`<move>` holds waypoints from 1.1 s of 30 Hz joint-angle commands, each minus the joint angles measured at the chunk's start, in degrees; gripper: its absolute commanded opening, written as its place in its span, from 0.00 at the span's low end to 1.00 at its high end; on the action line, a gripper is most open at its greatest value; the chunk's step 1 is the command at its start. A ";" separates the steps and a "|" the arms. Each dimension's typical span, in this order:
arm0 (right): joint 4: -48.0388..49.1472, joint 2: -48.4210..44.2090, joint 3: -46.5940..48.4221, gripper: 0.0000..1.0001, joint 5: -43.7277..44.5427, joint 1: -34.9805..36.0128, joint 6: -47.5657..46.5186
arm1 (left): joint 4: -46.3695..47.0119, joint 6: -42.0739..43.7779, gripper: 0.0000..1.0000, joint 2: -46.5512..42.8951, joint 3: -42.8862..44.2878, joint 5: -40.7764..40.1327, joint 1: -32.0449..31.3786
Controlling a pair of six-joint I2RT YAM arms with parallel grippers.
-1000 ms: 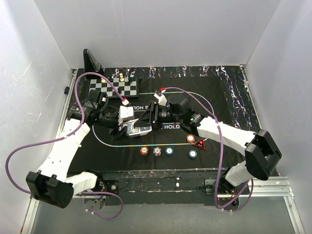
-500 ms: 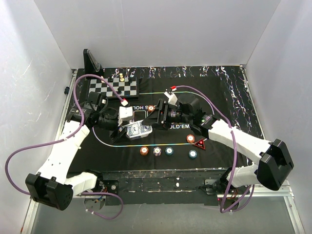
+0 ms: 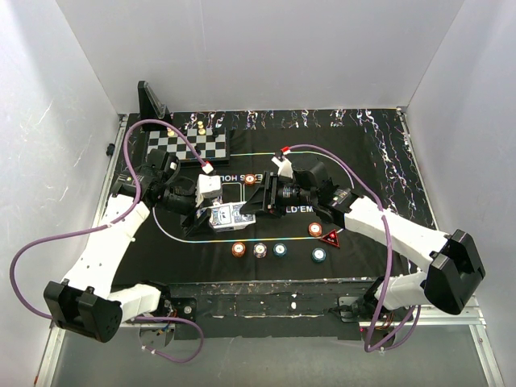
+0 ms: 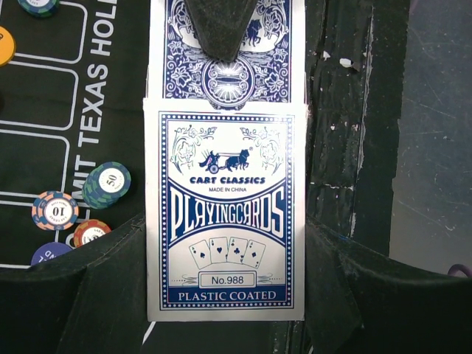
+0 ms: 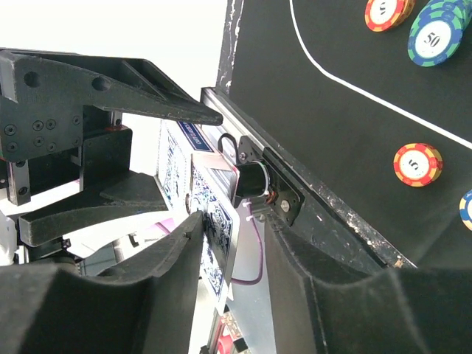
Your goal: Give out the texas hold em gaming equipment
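Plain white walls [image 3: 258,48] around a black-topped table [image 3: 387,137], even light

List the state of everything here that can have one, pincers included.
Left pincer: shut on the card box.
Card box: held, open at one end.
Cards: partly out of the box, between the right pincer's jaws.
Right pincer: open, jaws either side of the cards.
Chips: flat on the mat, in small stacks.
Red marker: flat on the mat.
Chess pieces: standing on the chessboard.
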 commanded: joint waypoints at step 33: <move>-4.16 -6.87 -0.43 0.32 2.27 -3.73 -2.30 | 3.77 -3.93 0.44 -2.12 1.47 4.80 -0.23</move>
